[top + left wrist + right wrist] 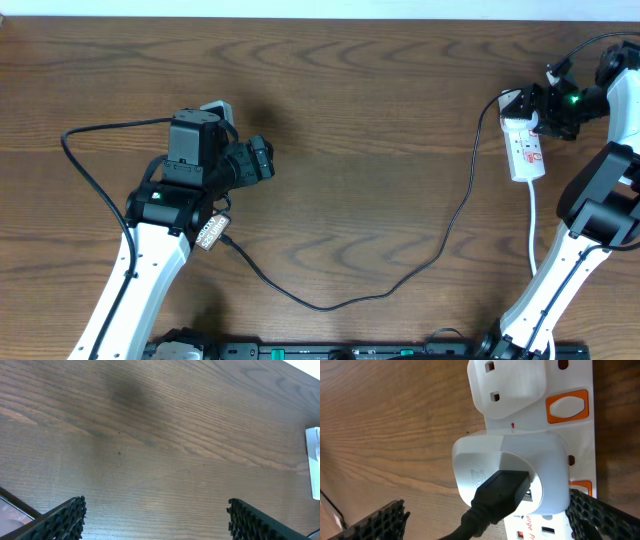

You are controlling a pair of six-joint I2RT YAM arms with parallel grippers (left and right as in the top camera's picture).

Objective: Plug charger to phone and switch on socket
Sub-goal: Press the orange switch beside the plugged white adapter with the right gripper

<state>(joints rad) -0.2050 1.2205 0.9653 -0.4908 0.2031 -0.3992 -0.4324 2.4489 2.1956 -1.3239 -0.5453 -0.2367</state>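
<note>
In the left half of the overhead view, the left gripper hangs over bare table. Its wrist view shows the fingers spread wide with only wood grain between them. The phone lies just below and to the left of that gripper and is mostly covered by the arm; only a small corner with white lettering shows. The charger has its free end just beside that corner, but the pictures do not show whether the tip sits in the phone. From there the cable dips toward the bottom centre, then climbs rightward to the upper right.

There the socket lies lengthwise, top to bottom, near the right edge. The right gripper is over its upper end. In the right wrist view this gripper is wide open, one finger in each bottom corner. Between and ahead of them a white adapter block sits in the socket with the black charger lead plugged into it. The fingers show no contact with it. Above it sit a white plug and an orange switch.
</note>
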